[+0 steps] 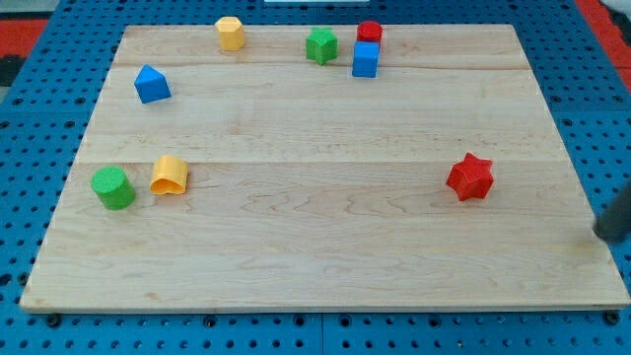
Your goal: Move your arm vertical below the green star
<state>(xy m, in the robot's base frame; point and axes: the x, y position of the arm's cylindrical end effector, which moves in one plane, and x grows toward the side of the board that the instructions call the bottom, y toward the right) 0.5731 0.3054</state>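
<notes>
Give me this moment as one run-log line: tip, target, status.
tip: my tip at board's right edge, right of red star | target: green star at top | status: not yet below it

Open board below the green star [320, 45], blue cube [365, 60] just to its right

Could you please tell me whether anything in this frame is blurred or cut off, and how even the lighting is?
In the camera view, the lighting is soft and even, with no glare on the wooden board and only faint shadows beside blocks such as the red star; the dark rod at the view's right edge is blurred and cropped, so my tip cannot be made out; the green star is sharp.
</notes>
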